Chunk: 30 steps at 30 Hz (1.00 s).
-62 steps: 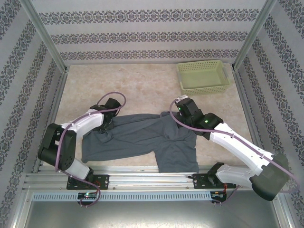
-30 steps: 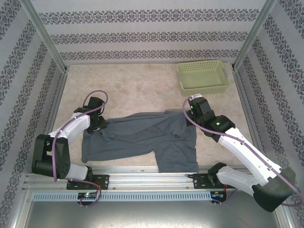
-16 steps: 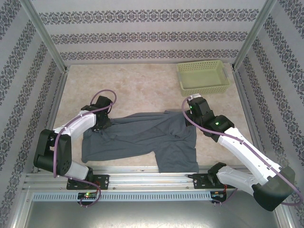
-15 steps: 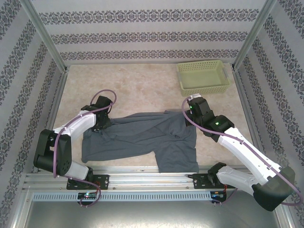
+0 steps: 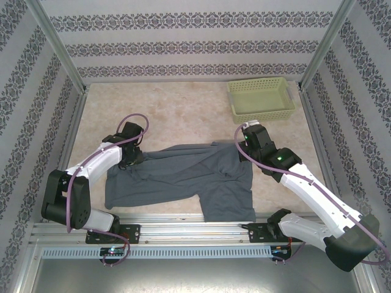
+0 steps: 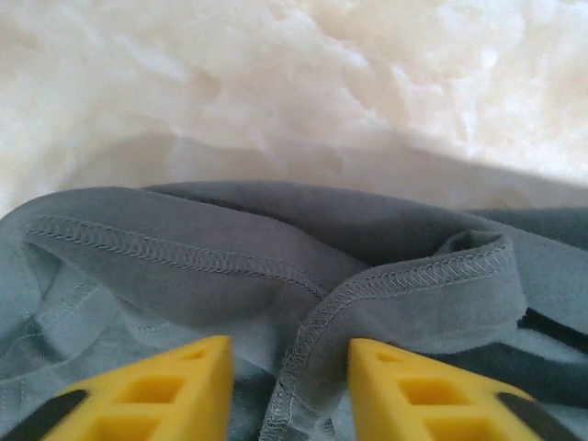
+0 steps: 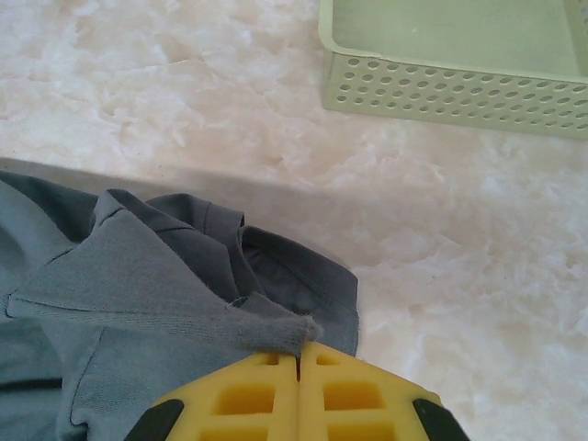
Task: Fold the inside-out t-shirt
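The inside-out t-shirt (image 5: 183,177) lies spread on the worktop (image 5: 183,116) between the two arms, reaching from one end effector to the other, and each arm works on one of its far corners, probably to pull the cloth flat before a first fold. The left end effector (image 6: 289,354) is low over the far left corner. Its fingers (image 6: 184,367) stand a moderate way apart, and a stitched hem ridge runs up into the gap between them. The cloth does not look pinched, so I judge that this side is lining up for a grasp and has no grip on it. The left arm bends out to the left, then reaches inward to the cloth with its wrist tipped down. The right end effector (image 7: 299,354) is closed, its two fingers pressed together on a small tuft of the shirt near the bunched far right corner. This hold seems meant to anchor or draw that side. The right arm stretches diagonally forward and inward, with the wrist also pitched down. The light green basket (image 7: 441,96) stands beyond this end effector, apart from the cloth.
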Tool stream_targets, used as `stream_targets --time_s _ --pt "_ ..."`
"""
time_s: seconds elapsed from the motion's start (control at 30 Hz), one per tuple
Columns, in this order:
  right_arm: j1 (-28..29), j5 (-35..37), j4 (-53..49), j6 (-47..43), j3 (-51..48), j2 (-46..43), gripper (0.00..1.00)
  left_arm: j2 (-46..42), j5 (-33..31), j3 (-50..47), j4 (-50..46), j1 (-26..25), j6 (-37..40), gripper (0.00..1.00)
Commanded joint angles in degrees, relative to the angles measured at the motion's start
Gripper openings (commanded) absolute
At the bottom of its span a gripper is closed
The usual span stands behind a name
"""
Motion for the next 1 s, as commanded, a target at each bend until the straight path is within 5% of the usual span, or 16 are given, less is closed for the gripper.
stream_targets --time_s 0.0,0.4,0.77,0.97 --pt "-0.6 0.5 1.5 0.0 -0.7 -0.3 0.0 -0.6 1.3 -0.1 0.1 0.6 0.3 0.41" --pt "-0.6 0.5 1.5 0.1 -1.0 0.1 0.0 2.1 0.9 0.1 -1.5 -0.9 0.8 0.41" --pt "-0.8 1.7 1.2 -0.5 -0.4 0.0 0.0 -0.8 1.7 1.8 -1.4 -0.8 0.4 0.07" --pt "-1.1 2.2 1.6 -2.4 4.6 1.7 0.0 -12.3 10.6 5.6 5.0 2.6 1.1 0.0"
